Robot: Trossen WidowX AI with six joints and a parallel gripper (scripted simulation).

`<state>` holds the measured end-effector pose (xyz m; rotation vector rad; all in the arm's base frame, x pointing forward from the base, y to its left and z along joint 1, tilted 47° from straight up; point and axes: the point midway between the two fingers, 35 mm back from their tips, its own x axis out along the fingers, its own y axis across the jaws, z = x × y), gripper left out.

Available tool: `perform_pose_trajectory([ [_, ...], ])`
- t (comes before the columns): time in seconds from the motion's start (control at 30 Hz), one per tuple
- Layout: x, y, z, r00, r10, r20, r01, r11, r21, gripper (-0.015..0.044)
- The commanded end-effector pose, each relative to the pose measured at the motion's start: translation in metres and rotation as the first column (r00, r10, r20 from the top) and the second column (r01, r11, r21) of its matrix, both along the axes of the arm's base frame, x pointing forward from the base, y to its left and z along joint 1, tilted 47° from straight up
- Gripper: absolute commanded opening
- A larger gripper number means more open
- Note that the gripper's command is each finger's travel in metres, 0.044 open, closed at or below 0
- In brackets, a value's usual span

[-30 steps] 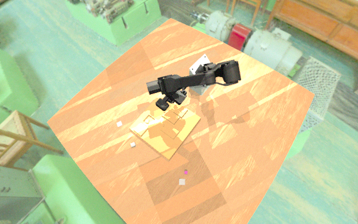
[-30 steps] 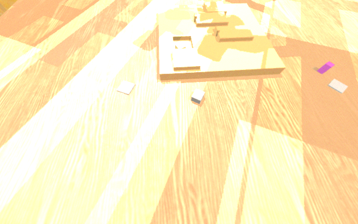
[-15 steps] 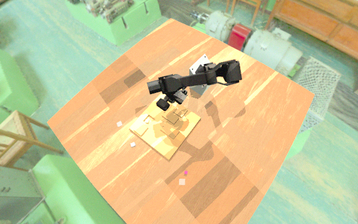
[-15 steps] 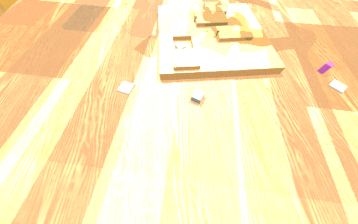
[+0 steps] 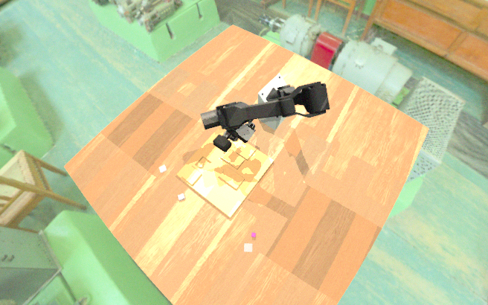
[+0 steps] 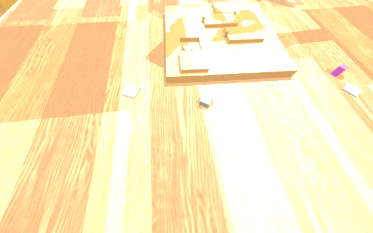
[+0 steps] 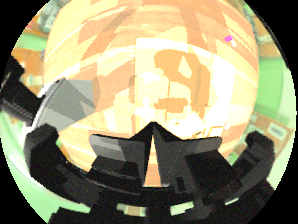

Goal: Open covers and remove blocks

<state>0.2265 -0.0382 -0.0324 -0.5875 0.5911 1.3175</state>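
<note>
The pale wooden puzzle board [image 5: 230, 206] [image 6: 257, 62] has several raised covers. One cover [image 6: 193, 63] is near its front left corner, just in front of an open square well [image 6: 194, 44]. A small pale patch shows in that well; I cannot tell whether it is a block or light. Other covers [image 6: 244, 39] [image 6: 219, 20] stand farther back. A magenta block [image 5: 253, 234] [image 6: 339, 70] [image 7: 228, 38], a grey-white block [image 5: 181, 196] [image 6: 205, 102] and two flat white pieces [image 5: 162, 168] [image 6: 131, 90] [image 5: 248, 248] [image 6: 352, 89] lie on the table off the board. My gripper [image 7: 154, 126] is shut and empty, above the board's back edge.
The arm [image 5: 261, 110] reaches from its pale base [image 5: 270, 120] behind the board, over the board's back corner. Strong patches of light and shadow cross the board and the wooden table [image 5: 352, 242], blurring the outlines of the covers and wells.
</note>
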Motion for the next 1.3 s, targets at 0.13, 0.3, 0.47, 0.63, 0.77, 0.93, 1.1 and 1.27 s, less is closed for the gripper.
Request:
perform_pose_trajectory([
  [0.13, 0.001, 0.005, -0.006, 1.000, -0.004, -0.006, 0.004, 1.000, 0.001, 0.0000],
  [0.3, 0.002, 0.008, -0.010, 1.000, -0.004, -0.006, 0.004, 1.000, 0.001, 0.0000],
  [0.47, 0.003, 0.012, -0.013, 1.000, -0.005, -0.007, 0.005, 1.000, 0.001, 0.0000],
  [0.63, 0.004, 0.015, -0.017, 1.000, -0.005, -0.007, 0.005, 1.000, 0.001, 0.0000],
  [0.77, 0.004, 0.018, -0.020, 1.000, -0.005, -0.007, 0.005, 1.000, 0.001, 0.0000],
  [0.93, 0.005, 0.022, -0.023, 1.000, -0.004, -0.007, 0.004, 1.000, 0.001, 0.0000],
  [1.1, 0.006, 0.025, -0.027, 1.000, -0.004, -0.007, 0.004, 1.000, 0.002, 0.0000],
  [1.27, 0.006, 0.029, -0.030, 1.000, -0.004, -0.006, 0.004, 1.000, 0.003, 0.0000],
])
